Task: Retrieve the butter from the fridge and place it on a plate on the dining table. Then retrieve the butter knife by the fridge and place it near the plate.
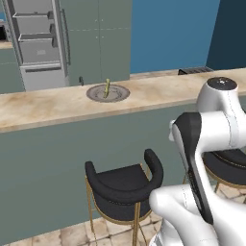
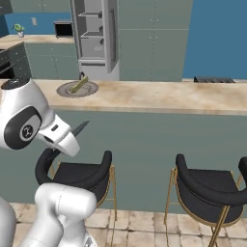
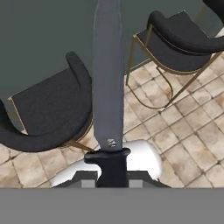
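My claw [image 3: 111, 177] is clenched on the butter knife [image 3: 107, 78], pinching the black handle down at the guard. The dark blade runs straight out ahead of the claw, up the middle of the hand view. From the right base view the blade tip [image 2: 81, 127] pokes out past my wrist, pointing up toward the dining table [image 2: 159, 96] edge, below the top and short of it.

Under the blade: tan tiled floor [image 3: 175, 131] and two black gold-legged stools, one [image 3: 48, 109] left of the blade, one [image 3: 183, 35] right of it, both pushed against the table's grey-green front.

The table top is beige marbled stone, running across both base views. The plate [image 1: 108, 93] sits on it, toward the edge away from me, up and left of my arm in the left base view. The butter [image 1: 107, 87] is on the plate, a pale stick standing tilted, one end on the plate's middle. In the right base view it leans across the plate.

Beyond the table, behind the plate: the fridge [image 1: 38, 43], door open, grey shelves and the lower drawer showing. Grey-green cabinets [image 1: 98, 38] are right of the fridge, then a blue wall [image 1: 168, 33].
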Available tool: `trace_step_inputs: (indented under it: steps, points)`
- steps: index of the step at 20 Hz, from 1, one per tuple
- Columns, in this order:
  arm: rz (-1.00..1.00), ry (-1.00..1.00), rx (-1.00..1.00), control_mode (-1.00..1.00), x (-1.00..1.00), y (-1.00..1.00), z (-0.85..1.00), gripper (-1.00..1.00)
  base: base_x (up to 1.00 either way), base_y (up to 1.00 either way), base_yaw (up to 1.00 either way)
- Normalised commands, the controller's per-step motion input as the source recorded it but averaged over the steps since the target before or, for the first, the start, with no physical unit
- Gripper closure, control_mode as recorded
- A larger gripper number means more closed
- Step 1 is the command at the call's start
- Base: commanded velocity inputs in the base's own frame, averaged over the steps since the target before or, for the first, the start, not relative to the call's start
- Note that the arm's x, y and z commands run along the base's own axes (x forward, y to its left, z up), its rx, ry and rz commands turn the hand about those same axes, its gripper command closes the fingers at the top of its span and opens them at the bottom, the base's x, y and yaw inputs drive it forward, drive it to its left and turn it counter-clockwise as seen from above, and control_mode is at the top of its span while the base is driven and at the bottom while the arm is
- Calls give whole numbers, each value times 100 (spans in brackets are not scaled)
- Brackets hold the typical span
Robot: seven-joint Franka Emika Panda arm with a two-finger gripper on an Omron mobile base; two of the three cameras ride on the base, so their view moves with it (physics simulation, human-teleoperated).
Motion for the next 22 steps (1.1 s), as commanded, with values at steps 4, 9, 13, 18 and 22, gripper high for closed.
trace_step_inputs:
  steps: [4, 9, 13, 18, 22]
  points:
    - [6, -28, -5, -100, 0, 0, 53, 100, 0, 0, 0]
    - [8, -24, -1, -100, 0, -1, 61, 100, 0, 0, 0]
    - [1, -1, 0, -100, 36, 0, 56, 100, 0, 0, 0]
    - [0, 13, 0, -100, 70, 1, 26, 100, 0, 0, 0]
    - [0, 14, 0, -100, 75, 0, 4, 100, 0, 0, 0]
